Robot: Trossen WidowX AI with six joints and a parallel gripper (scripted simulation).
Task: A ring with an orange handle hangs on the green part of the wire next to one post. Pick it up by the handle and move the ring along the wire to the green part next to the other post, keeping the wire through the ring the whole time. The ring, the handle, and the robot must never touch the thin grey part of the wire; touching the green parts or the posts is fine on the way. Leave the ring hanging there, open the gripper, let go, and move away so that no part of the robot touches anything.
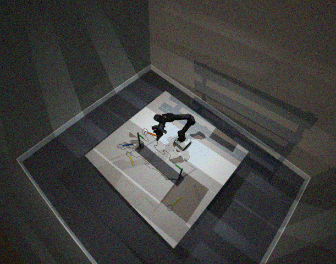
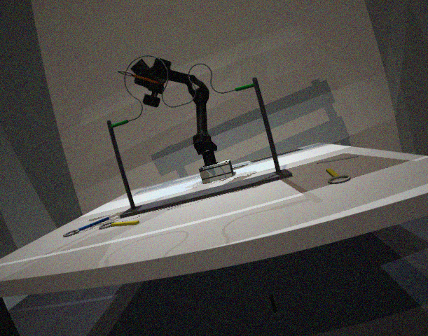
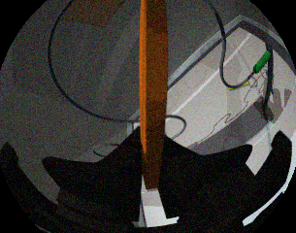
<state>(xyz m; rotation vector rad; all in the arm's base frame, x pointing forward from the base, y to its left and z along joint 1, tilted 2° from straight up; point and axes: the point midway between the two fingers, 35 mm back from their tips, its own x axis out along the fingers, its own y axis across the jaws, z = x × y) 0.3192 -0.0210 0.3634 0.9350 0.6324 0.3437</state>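
Gripping the orange handle (image 1: 152, 134) (image 2: 148, 79) (image 3: 153, 87), the fingers (image 1: 158, 137) (image 2: 163, 82) are closed on it above the counter (image 1: 145, 181) (image 2: 221, 234) (image 3: 196, 104). The ring (image 1: 145, 131) (image 2: 126, 72) is up at the wire's large loop (image 2: 147, 56) (image 3: 49, 53), nearer the post beside the blue-handled ring (image 1: 127, 144) (image 2: 93, 224).

Posts (image 1: 179, 175) (image 2: 266, 124) matt, metal-like; orange handle (image 1: 152, 133) (image 2: 147, 78) (image 3: 153, 87) smooth, perhaps plastic.

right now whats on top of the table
The robot's base, the posts' grey bar, one blue-handled ring and two yellow-handled ones. What the base covers can't be seen.
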